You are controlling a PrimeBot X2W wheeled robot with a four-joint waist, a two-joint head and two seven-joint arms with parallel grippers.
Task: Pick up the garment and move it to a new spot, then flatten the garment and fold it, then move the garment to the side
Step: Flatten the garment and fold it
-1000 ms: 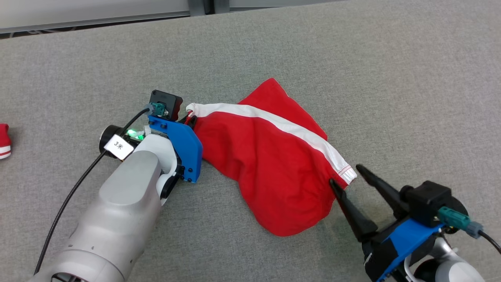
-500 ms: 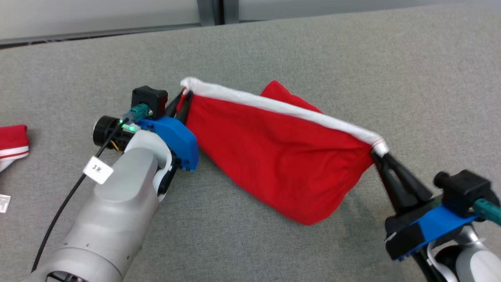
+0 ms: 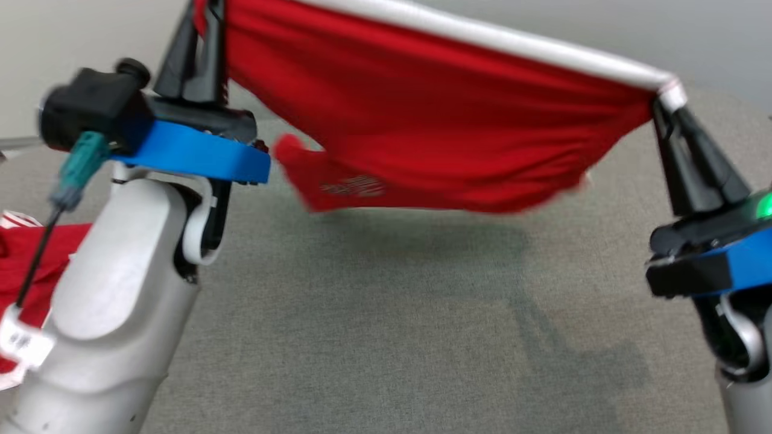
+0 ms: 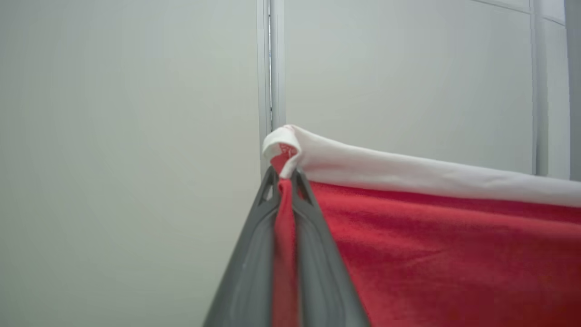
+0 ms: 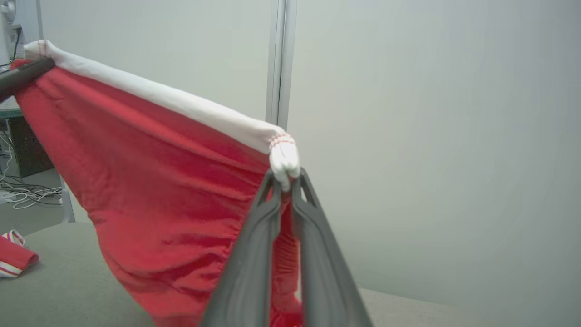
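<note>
The garment [image 3: 422, 126] is red with a white waistband and hangs in the air above the grey table [image 3: 374, 337], stretched between both grippers. My left gripper [image 3: 208, 12] is shut on one end of the waistband at the upper left of the head view. In the left wrist view my left gripper [image 4: 285, 175] pinches the red cloth [image 4: 431, 240] just under the white band. My right gripper [image 3: 663, 102] is shut on the other end at the right. In the right wrist view my right gripper [image 5: 285, 178] clamps the bunched white corner, and the garment [image 5: 172, 190] sags to its left.
Another red and white garment [image 3: 27, 259] lies on the table at the left edge, partly behind my left forearm [image 3: 114, 289]. It also shows in the right wrist view as a folded red piece [image 5: 16, 259]. A pale wall panel [image 5: 431, 136] stands behind the table.
My right gripper closed on the waistband's right end. Both arms then lifted the garment off the table and pulled it taut. The head camera has tilted, so the whole picture has shifted.
</note>
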